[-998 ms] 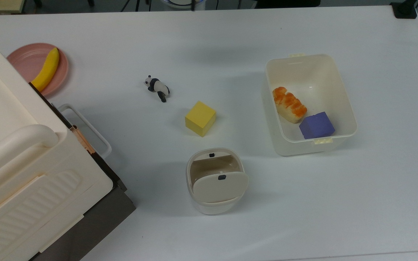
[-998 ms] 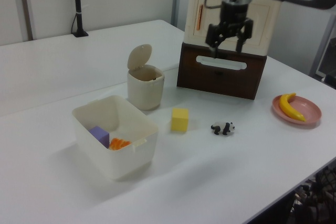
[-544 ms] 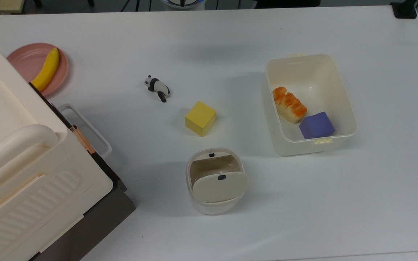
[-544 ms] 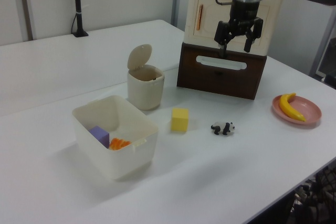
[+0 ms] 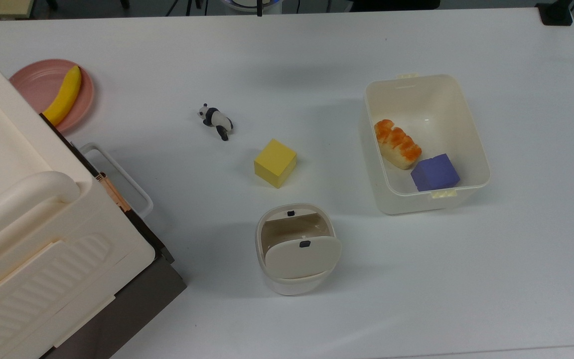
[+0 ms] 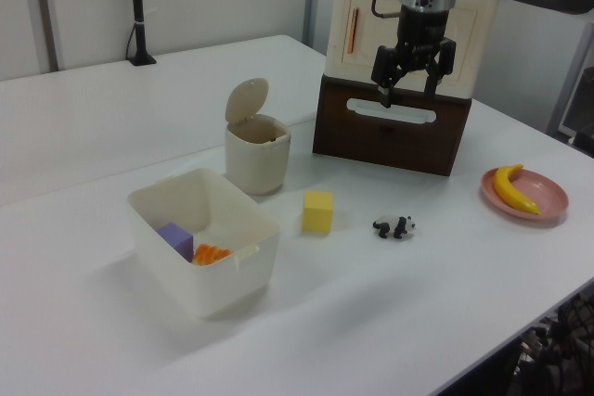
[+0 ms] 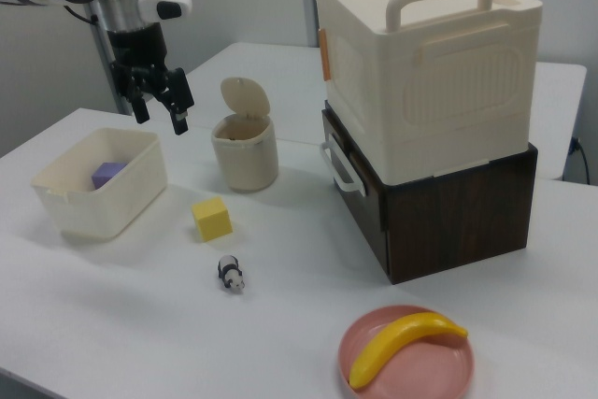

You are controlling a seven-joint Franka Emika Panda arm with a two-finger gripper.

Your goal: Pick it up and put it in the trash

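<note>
In the right view, nearest on the white surface (image 7: 308, 324) is a yellow banana (image 7: 402, 343) on a pink plate (image 7: 450, 376). Farther back come a black-and-white panda figurine (image 7: 231, 274), a yellow cube (image 7: 212, 219), then the round cream-white plastic bin (image 7: 245, 163), its flap lid (image 7: 245, 97) standing up. The claw (image 7: 162, 119) hangs above, between bin and rectangular cream tub (image 7: 112, 198), fingers spread, holding nothing. The top view looks into the bin's mouth (image 5: 294, 230); where the white tissue wad lies, or how it points, cannot be told.
</note>
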